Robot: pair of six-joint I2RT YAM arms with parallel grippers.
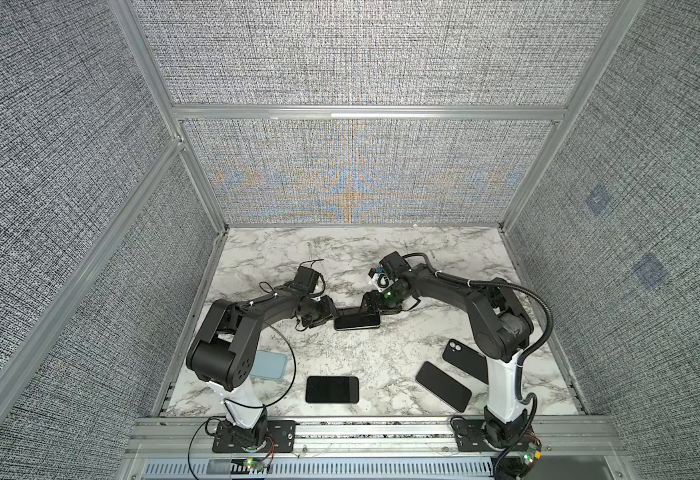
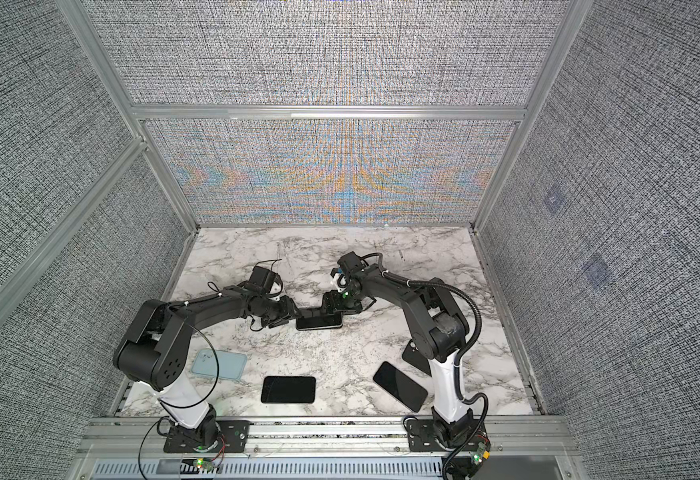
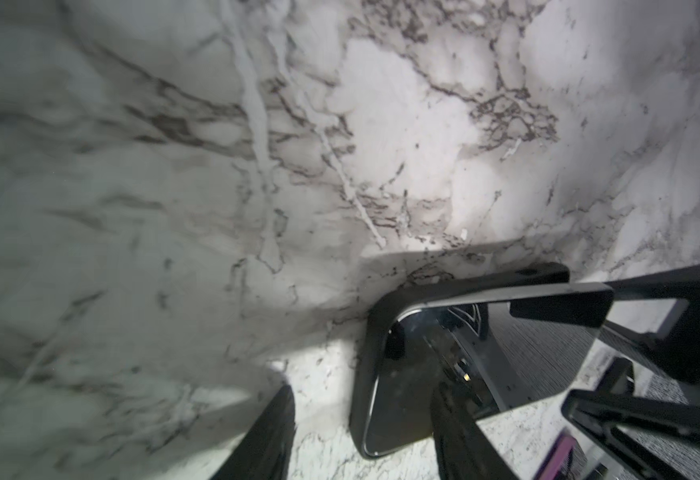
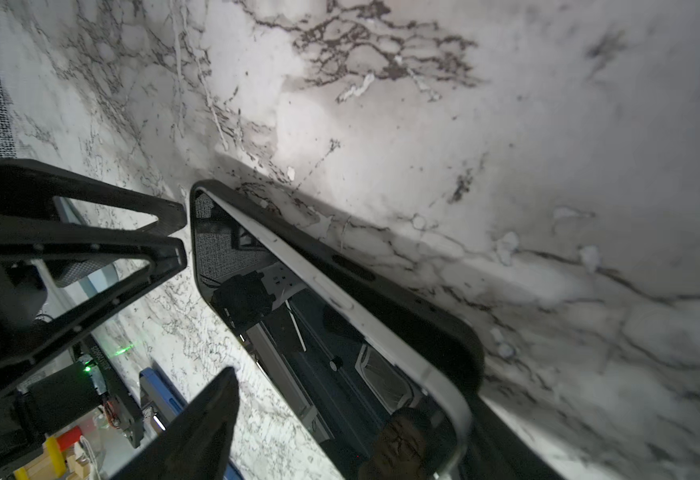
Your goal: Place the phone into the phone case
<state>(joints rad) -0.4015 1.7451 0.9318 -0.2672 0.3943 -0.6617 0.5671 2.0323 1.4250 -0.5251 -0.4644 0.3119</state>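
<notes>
The phone (image 1: 357, 321) (image 2: 319, 322) lies screen up at mid-table, set in a black phone case (image 3: 365, 374) (image 4: 385, 286). In the right wrist view the phone's silver side band (image 4: 298, 274) shows above the case's far wall. My left gripper (image 1: 331, 316) (image 3: 360, 424) is open at the phone's left end. One of its fingers (image 3: 460, 436) is over the screen corner and the other stands off on the marble. My right gripper (image 1: 371, 305) (image 4: 352, 436) is open at the phone's right part; its near finger (image 4: 202, 428) is clear of the phone's edge.
A light blue case (image 1: 271, 365) lies by the left arm's base. A black phone (image 1: 332, 389) sits at the front middle. Another black phone (image 1: 443, 385) and a black slab with two camera rings (image 1: 462, 357) lie by the right arm's base. Fabric walls enclose the marble table (image 1: 381, 257).
</notes>
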